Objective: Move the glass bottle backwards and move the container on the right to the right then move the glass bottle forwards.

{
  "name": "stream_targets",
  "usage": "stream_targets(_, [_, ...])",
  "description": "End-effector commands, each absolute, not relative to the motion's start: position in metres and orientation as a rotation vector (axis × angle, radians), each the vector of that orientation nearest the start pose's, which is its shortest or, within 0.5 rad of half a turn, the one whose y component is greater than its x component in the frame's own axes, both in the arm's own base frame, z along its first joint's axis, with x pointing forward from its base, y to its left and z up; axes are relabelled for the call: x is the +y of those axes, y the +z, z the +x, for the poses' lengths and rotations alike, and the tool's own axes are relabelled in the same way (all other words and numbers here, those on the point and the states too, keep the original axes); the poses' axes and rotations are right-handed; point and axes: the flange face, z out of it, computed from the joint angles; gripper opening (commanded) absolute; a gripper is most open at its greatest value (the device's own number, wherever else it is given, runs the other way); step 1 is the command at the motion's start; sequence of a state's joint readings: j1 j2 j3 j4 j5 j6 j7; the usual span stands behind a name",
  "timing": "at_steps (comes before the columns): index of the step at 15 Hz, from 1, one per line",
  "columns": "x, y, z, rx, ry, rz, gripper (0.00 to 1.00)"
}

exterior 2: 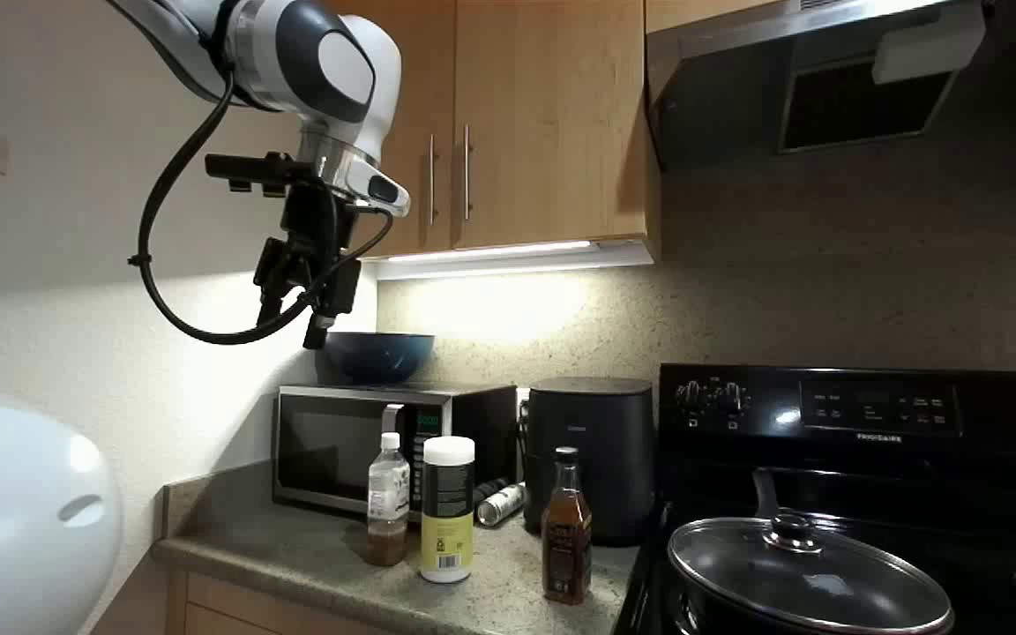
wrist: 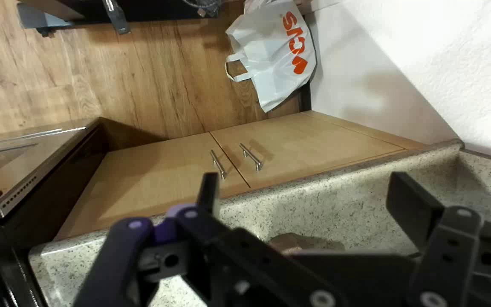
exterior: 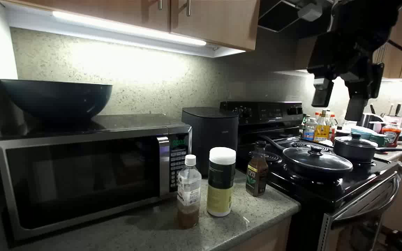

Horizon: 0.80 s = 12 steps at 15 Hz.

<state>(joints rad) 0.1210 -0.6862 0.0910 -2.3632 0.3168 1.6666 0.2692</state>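
Observation:
The glass bottle [exterior: 257, 174] is dark brown with a narrow neck and dark cap. It stands upright on the counter near the stove, and also shows in an exterior view [exterior 2: 567, 538]. The container [exterior: 221, 183] has a wide white lid and a dark and yellow body. It stands upright between the glass bottle and a clear bottle, and shows in an exterior view too [exterior 2: 448, 516]. My gripper [exterior: 339, 104] is open and empty, high above the counter and apart from everything [exterior 2: 292, 323]. In the wrist view, its fingers [wrist: 307, 192] are wide apart; neither task thing can be made out there.
A clear bottle with white cap [exterior: 188, 195] stands beside the container. Behind are a microwave [exterior: 82, 181] with a dark bowl [exterior: 54, 101] on it and a black appliance [exterior 2: 592, 459]. A silver can [exterior 2: 501, 505] lies there. A lidded pan [exterior: 316, 160] sits on the stove.

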Motion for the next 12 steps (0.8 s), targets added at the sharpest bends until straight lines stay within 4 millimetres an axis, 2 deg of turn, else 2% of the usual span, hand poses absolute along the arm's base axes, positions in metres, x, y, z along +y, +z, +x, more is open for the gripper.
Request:
stream_targets(1, [0.108,0.566,0.328,0.159,0.103,-2.888,1.00])
stream_targets(7, [0.108,0.566,0.328,0.159,0.103,-2.888,1.00])
stream_targets(12, [0.086,0.557,0.360,0.340,-0.042,-2.940,1.00])
